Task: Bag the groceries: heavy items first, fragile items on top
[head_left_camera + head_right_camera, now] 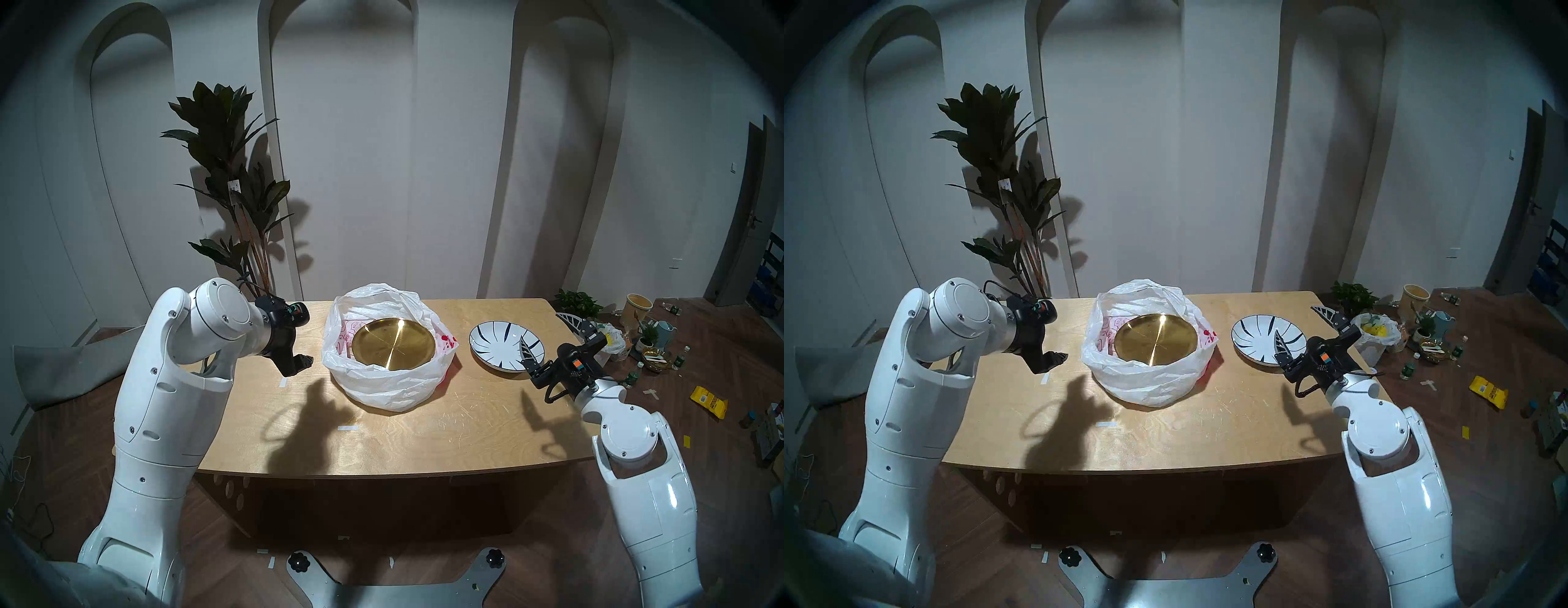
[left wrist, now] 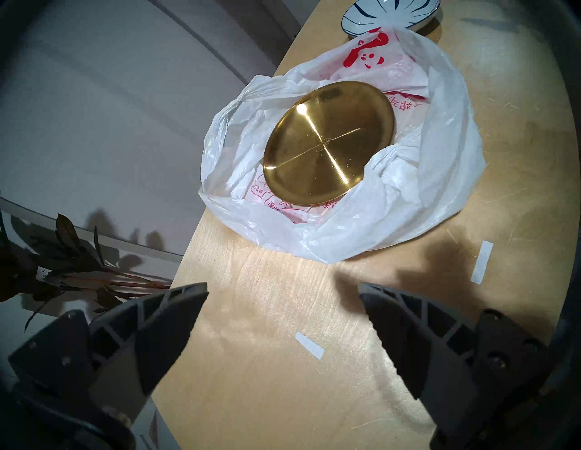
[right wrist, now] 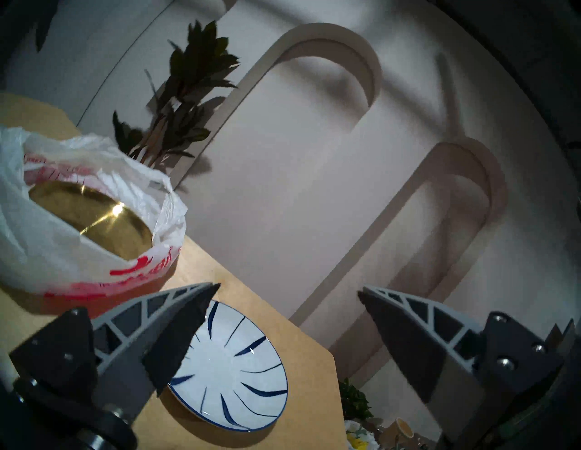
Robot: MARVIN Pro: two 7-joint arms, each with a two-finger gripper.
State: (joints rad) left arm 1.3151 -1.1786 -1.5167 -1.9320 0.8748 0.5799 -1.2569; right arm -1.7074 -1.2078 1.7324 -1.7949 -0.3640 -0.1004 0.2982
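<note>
Gold tray bagged, striped plate still waiting on the tabletop

Head view: gold tray (image 1: 393, 343) lies inside the bag (image 1: 384, 388) mid-tabletop; striped plate (image 1: 500, 344) sits near the right edge. Left wrist view: left gripper (image 2: 283, 290) spread apart, empty. Right wrist view: right gripper (image 3: 289, 287) spread apart above the plate.

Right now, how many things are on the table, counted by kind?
Gold metal tray, inside the bag: 1
White striped plate: 1
Plastic bag: 1
Tape strips: 2 seen from the left wrist
Total: 5
</note>
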